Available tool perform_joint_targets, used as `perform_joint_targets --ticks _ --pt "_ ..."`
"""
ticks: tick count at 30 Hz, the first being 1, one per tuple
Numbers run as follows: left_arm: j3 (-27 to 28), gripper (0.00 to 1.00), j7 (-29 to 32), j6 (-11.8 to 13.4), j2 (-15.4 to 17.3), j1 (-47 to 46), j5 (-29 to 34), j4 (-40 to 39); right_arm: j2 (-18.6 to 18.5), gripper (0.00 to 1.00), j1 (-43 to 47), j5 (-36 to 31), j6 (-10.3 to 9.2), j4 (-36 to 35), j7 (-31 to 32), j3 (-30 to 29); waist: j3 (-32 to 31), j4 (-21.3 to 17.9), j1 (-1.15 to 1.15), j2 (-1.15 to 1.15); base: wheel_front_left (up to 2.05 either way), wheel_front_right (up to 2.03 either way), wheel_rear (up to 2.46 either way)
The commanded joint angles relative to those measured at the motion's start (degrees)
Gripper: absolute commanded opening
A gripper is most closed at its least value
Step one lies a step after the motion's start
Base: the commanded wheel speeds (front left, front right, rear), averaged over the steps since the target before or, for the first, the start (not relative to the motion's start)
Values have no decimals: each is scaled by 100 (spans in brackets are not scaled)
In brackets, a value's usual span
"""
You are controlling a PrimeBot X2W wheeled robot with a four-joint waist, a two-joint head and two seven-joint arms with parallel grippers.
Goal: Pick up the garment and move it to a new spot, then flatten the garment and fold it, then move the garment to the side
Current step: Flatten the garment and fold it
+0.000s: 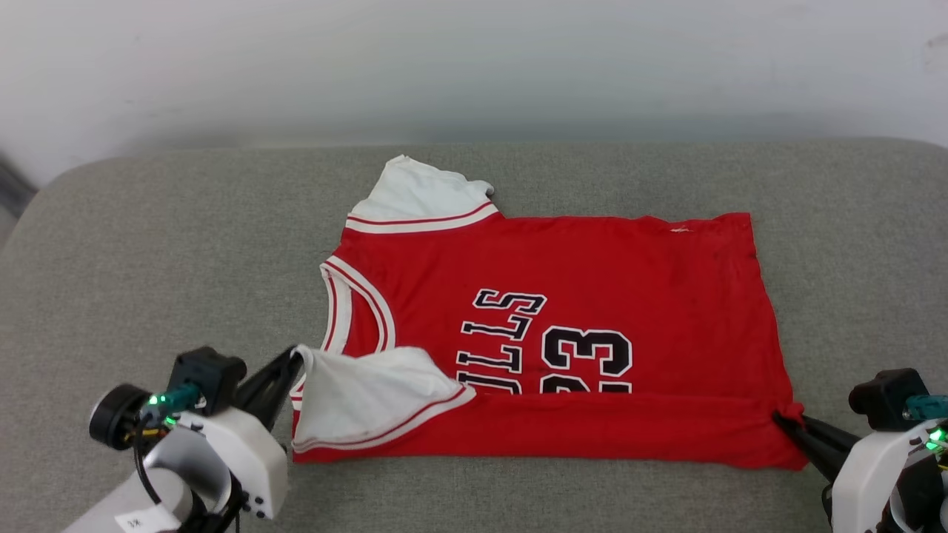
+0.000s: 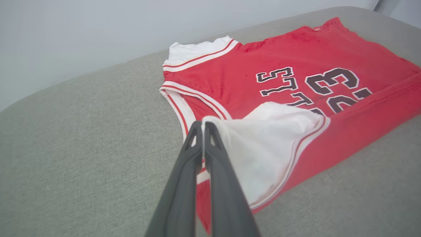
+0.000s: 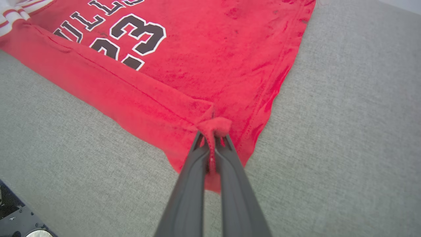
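Observation:
The garment (image 1: 592,296) is a red jersey with black "23" and lettering, lying flat across the grey cushion, neck to the left. Its near long edge is folded up over the print as a red band. My left gripper (image 1: 295,357) is shut on the tip of the near white sleeve (image 2: 263,144), which lies turned over onto the red body. My right gripper (image 1: 781,419) is shut on the near hem corner, where red cloth (image 3: 213,126) bunches between the fingers (image 3: 194,171). The far white sleeve (image 1: 422,194) lies flat at the back.
The grey cushion (image 1: 148,259) stretches wide to the left and right of the jersey, with a rounded back edge against a pale wall (image 1: 474,66). A dark part of the robot's base (image 3: 16,223) shows at the lower left of the right wrist view.

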Motion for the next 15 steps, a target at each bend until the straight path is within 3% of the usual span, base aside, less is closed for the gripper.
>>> perform_joint_targets --ticks 1,15 --pt "16 0 8 -71 -56 -218 50 138 56 0 -102 -26 -4 -16 28 -60 154 -74 -1 0 0 0 0" --pt "-126 0 -10 -767 -518 -1707 390 1976 447 0 -947 -290 -4 285 264 -84 1165 -283 -1 0 0 0 0"
